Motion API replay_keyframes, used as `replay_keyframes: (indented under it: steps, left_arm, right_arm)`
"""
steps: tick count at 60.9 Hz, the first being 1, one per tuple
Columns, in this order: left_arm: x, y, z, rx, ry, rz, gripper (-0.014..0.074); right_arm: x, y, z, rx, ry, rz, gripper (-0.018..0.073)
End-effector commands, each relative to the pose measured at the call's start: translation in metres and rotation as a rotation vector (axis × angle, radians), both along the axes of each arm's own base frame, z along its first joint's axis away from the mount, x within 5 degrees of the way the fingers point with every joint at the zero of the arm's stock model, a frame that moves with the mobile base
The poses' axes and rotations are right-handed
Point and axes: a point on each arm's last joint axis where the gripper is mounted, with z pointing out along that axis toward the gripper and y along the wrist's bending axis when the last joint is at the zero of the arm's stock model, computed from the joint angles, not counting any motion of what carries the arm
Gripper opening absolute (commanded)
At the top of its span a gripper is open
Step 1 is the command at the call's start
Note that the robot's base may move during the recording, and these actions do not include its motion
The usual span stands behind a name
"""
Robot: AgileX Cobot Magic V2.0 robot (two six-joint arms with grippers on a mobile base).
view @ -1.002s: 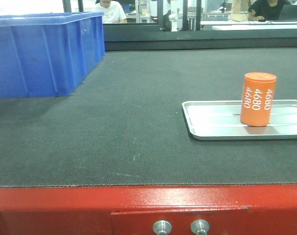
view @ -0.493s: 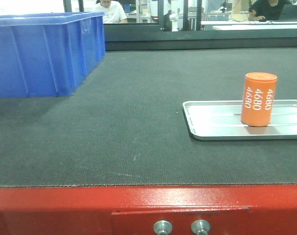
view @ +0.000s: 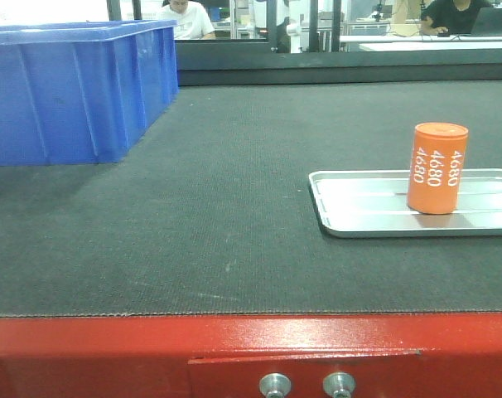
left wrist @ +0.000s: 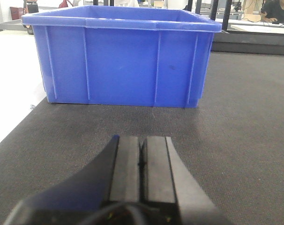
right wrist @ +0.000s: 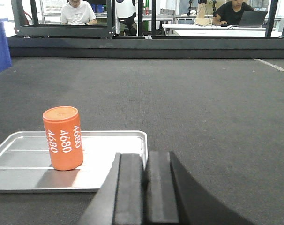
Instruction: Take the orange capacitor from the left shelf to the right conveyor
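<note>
And here's the orange capacitor point(view: 436, 168), standing upright in a shallow silver metal tray point(view: 359, 206) that lies flat on the right conveyor point(view: 218, 215). The front view has it on the right of the belt, white "4680" running down its side, its flat top level. The tray's rounded near-left corner sits well back from the belt's red front edge point(view: 152, 340), where two silver bolts point(view: 274, 385) show at the bottom of the picture.

Over on the far left of the belt, a blue plastic bin point(view: 69, 91) rests on the dark textured surface, well apart from the tray.

Left wrist view now: the left end effector point(left wrist: 141, 161) is low over the belt, its two dark pads pressed together with only a thin seam between them, nothing held. It points straight at the bin's ribbed front wall, with bare belt between the two.

Right wrist view: the right end effector point(right wrist: 144, 180) is also pressed together, pads flush and empty, sitting just in front of the tray's near-right corner. The capacitor stands to its left in this view, toward the tray's middle, apart from the fingers and untouched.

Beyond the belt's far end runs a dark frame, and behind it people sit at white desks in the background.
</note>
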Motion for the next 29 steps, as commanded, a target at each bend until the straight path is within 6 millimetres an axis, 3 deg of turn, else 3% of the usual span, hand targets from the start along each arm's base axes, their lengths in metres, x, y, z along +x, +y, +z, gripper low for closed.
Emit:
replay_keyframes:
  steps: [1, 29]
  left_arm:
    - [-0.0016, 0.0007, 0.0103, -0.011, -0.104, 0.007, -0.0127]
    - [-0.0016, 0.0007, 0.0103, -0.011, -0.104, 0.007, -0.0127]
  right_arm:
    - [-0.002, -0.0006, 0.0096, -0.002, -0.101, -0.011, 0.0053]
    - [-0.002, -0.0006, 0.0096, -0.002, -0.101, -0.011, 0.0053]
